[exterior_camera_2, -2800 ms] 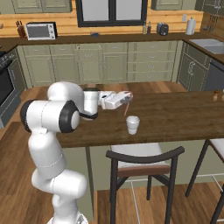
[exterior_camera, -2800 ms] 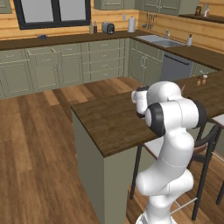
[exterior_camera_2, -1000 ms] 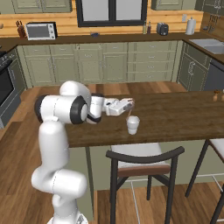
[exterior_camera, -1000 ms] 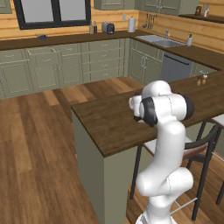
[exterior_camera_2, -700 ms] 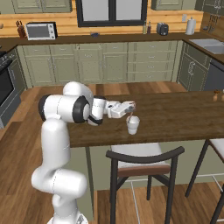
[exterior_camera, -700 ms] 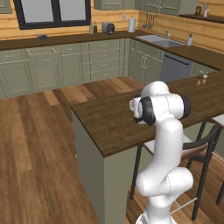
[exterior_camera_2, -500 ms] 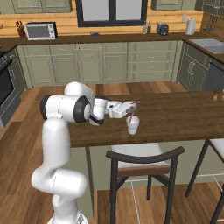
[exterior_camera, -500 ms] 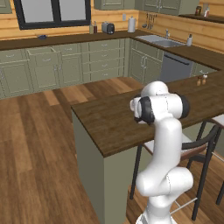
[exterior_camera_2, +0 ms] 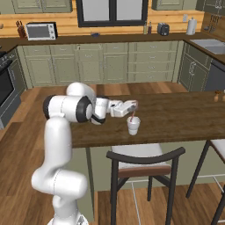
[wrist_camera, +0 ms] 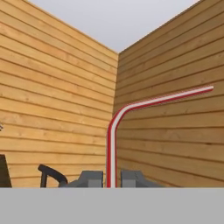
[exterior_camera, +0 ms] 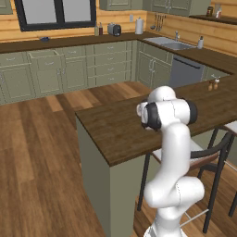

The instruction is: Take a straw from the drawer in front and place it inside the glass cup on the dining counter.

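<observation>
The gripper (exterior_camera_2: 133, 106) is reaching out level over the dining counter (exterior_camera_2: 176, 118) in the right base view, clenched on the straw (exterior_camera_2: 132, 117). The straw is hanging down from the fingertips, and its lower end is dipping into the mouth of the glass cup (exterior_camera_2: 133, 125) standing on the counter directly below. A stool (exterior_camera_2: 140, 165) is sitting at the counter's near edge, just beneath the cup.

In the left base view the arm is rising at the near side of the dining counter (exterior_camera: 120, 129), and its upper links are blocking both hand and cup from sight. Salt and pepper shakers (exterior_camera: 213, 84) are standing far along the top.

In the hand view the gripper (wrist_camera: 111, 178) is pinching the straw (wrist_camera: 114, 127) between its two dark tips; the red-and-white stem is running up from the jaws and bending off to the right against a plank wall.

The step in hand appears to be the placing itself. The next move probably calls for lowering a little so the straw settles deeper in the cup, then letting go cleanly and lifting away without tipping the cup.
</observation>
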Available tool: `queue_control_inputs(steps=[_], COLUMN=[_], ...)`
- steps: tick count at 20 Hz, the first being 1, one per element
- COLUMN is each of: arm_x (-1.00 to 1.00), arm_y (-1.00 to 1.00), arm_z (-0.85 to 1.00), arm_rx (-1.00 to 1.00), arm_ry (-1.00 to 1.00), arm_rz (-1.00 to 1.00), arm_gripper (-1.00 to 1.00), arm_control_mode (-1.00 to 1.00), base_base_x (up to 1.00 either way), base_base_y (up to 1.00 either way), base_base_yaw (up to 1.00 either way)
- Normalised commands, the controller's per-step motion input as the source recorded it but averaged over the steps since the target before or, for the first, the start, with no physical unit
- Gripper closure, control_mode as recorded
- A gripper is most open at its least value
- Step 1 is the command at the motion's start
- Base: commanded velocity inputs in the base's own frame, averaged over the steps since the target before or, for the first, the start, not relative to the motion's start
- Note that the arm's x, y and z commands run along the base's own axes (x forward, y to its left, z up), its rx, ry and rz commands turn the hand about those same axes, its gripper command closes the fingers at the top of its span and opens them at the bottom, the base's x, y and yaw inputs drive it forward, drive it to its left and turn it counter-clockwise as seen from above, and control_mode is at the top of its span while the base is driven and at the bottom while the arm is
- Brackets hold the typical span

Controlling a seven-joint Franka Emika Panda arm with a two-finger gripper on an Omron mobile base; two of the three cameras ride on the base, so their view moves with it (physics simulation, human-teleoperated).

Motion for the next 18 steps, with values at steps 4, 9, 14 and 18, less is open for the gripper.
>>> queue_control_inputs(steps=[4, 9, 14, 18], arm_x=[0.37, 0.47, 0.43, 0.32], arm_y=[-0.02, -0.04, -0.08, -0.05], arm_z=[-0.16, -0.4, -0.33, -0.23], arm_rx=[0.0, 0.0, 0.0, 0.0], arm_ry=[0.0, 0.0, 0.0, 0.0], arm_rz=[0.0, 0.0, 0.0, 0.0], arm_gripper=[1.0, 1.0, 1.0, 1.0], arm_control_mode=[-1.0, -1.0, -1.0, -1.0], base_base_x=[0.0, 0.0, 0.0, 0.0], base_base_y=[0.0, 0.0, 0.0, 0.0], base_base_yaw=[0.0, 0.0, 0.0, 0.0])
